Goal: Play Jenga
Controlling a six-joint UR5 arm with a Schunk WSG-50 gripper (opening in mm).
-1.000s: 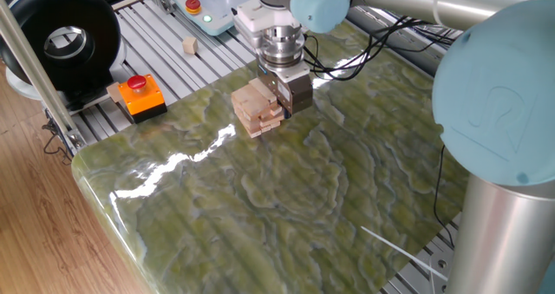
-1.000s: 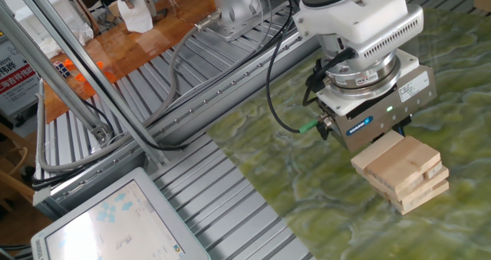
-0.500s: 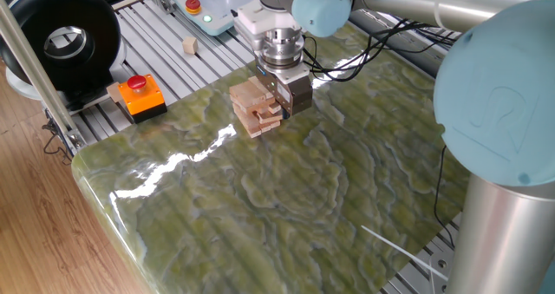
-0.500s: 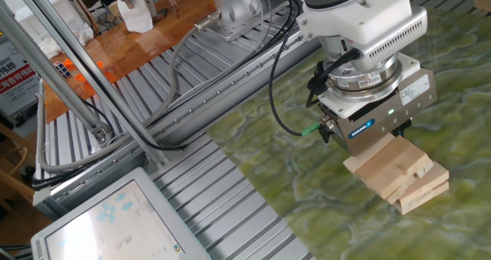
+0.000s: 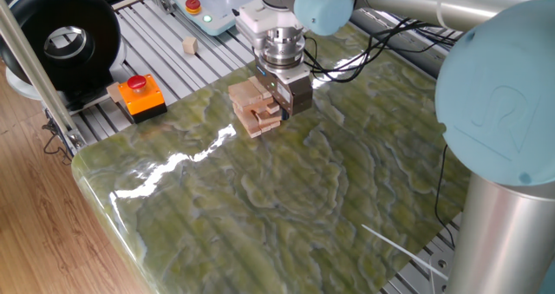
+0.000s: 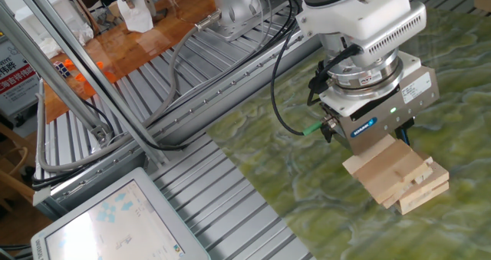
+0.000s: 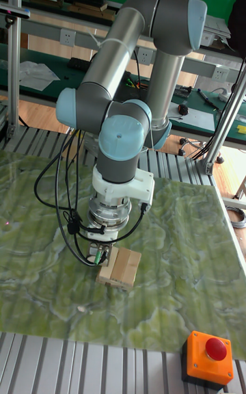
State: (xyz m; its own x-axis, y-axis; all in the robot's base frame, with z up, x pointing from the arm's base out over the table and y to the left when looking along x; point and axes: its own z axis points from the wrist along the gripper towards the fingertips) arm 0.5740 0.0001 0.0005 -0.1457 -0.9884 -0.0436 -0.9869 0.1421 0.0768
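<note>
Gripper (image 6: pixel 400 134) is sitting low against the Jenga stack (image 6: pixel 397 177), fingers hidden behind the bars, so can't tell if they're spread or pinching. Stack is resting on the green marble table (image 5: pixel 286 199) near its far edge, upper bars sitting skewed off the lower ones. Orange e-stop box (image 5: pixel 137 96) is sitting off the table's corner on the metal slats.

- One fixed view looks down from beyond a rounded corner of the green marbled table top (image 5: pixel 260 207).
- The other fixed view looks down from close in, over the ribbed metal edge.
- The tall fixed view faces the arm's front.
- All three share the pale wooden block stack (image 5: pixel 257 109).
</note>
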